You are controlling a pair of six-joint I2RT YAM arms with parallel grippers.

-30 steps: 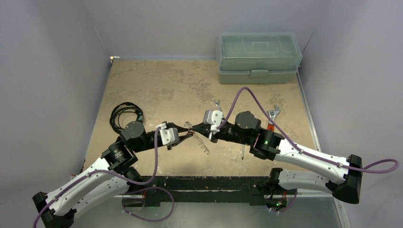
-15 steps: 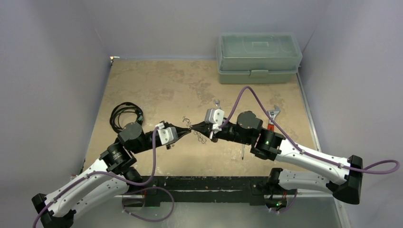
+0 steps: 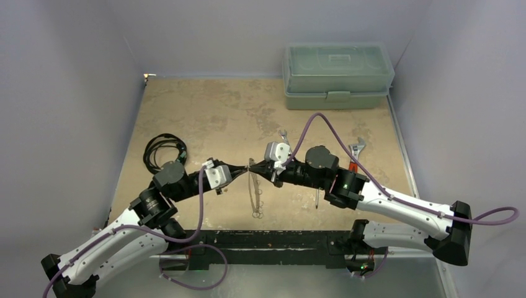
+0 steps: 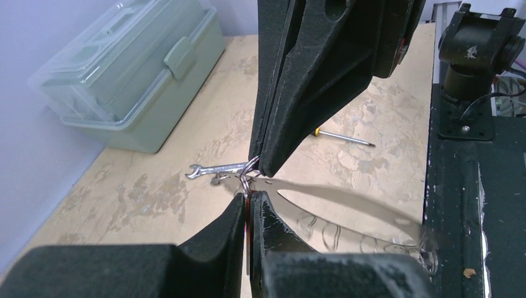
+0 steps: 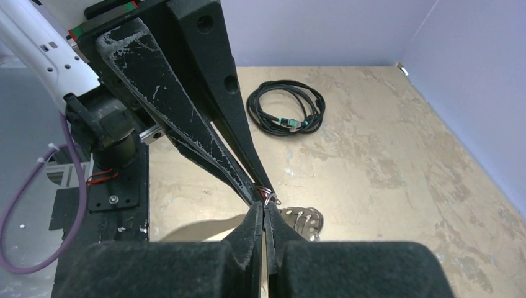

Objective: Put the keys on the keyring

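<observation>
My left gripper (image 3: 243, 169) and right gripper (image 3: 257, 167) meet tip to tip above the middle of the table. In the left wrist view my left gripper (image 4: 249, 195) is shut on a thin metal ring, which sticks out at the tips. In the right wrist view my right gripper (image 5: 265, 208) is shut on a thin metal edge, apparently the keyring (image 5: 304, 218). The keyring (image 3: 250, 186) hangs down from the tips as a narrow silvery loop, with small rings (image 3: 257, 214) at its low end.
A green toolbox (image 3: 338, 74) stands at the back right. A coiled black cable (image 3: 162, 149) lies left of my left arm. A small spanner (image 3: 283, 135), a red-handled adjustable wrench (image 3: 356, 152) and a screwdriver (image 3: 317, 198) lie near my right arm.
The keyring swung from a slanted, bunched position by the tips to hang straight down toward the near edge. The right gripper stayed shut, the left one went shut, and they closed in slightly on each other.
</observation>
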